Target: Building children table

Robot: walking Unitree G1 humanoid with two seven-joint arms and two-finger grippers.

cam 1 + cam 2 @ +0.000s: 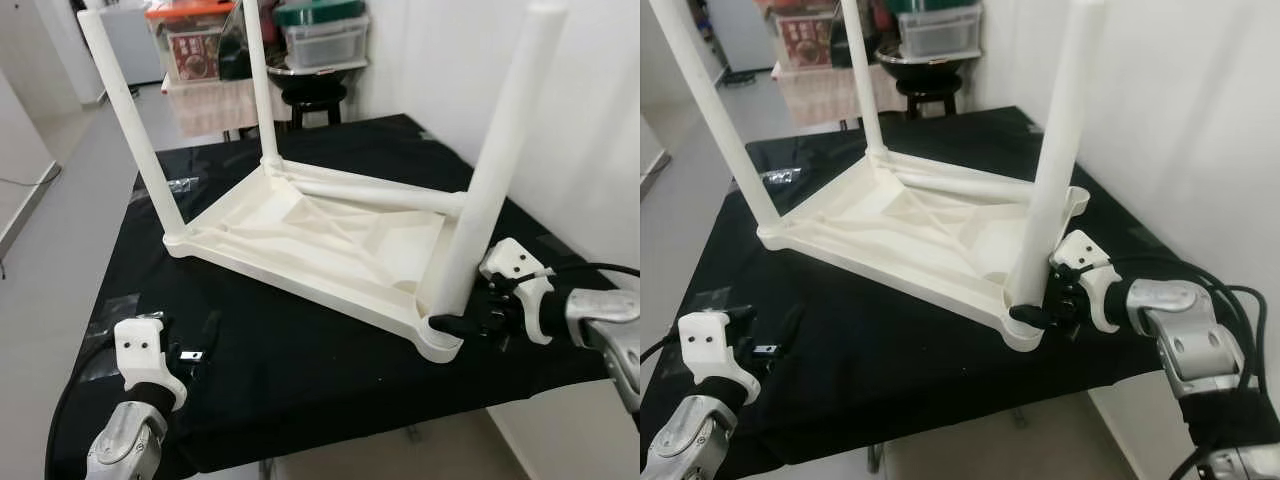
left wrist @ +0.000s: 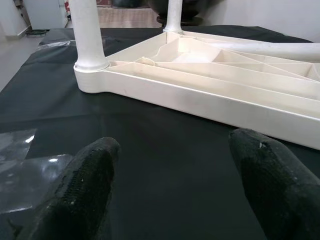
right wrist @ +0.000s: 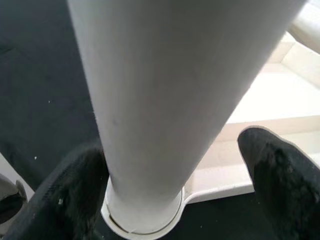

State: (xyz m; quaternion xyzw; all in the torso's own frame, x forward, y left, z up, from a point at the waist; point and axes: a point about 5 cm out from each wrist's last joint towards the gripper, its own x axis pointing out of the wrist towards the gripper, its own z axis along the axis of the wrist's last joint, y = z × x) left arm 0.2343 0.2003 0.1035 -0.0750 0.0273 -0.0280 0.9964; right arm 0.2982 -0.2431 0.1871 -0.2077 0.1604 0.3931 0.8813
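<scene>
The white children's table top (image 1: 300, 235) lies upside down on a black cloth. Three white legs stand up from its corners: one at the far left (image 1: 130, 120), one at the back (image 1: 258, 80), and one at the near right (image 1: 495, 160). Another leg (image 1: 380, 192) lies loose across the underside. My right gripper (image 1: 462, 325) is open at the base of the near-right leg (image 3: 165, 85). One of its fingers (image 3: 65, 195) is on each side of that leg. My left gripper (image 1: 200, 345) hovers open and empty near the front left, and its fingers (image 2: 80, 190) point at the far-left corner.
The black-covered work table (image 1: 330, 380) ends just in front of me. A white wall (image 1: 600, 120) runs close along the right. Behind stand storage boxes (image 1: 195, 40) and a black stool (image 1: 315, 95). A clear plastic wrapper (image 2: 20, 165) lies by my left gripper.
</scene>
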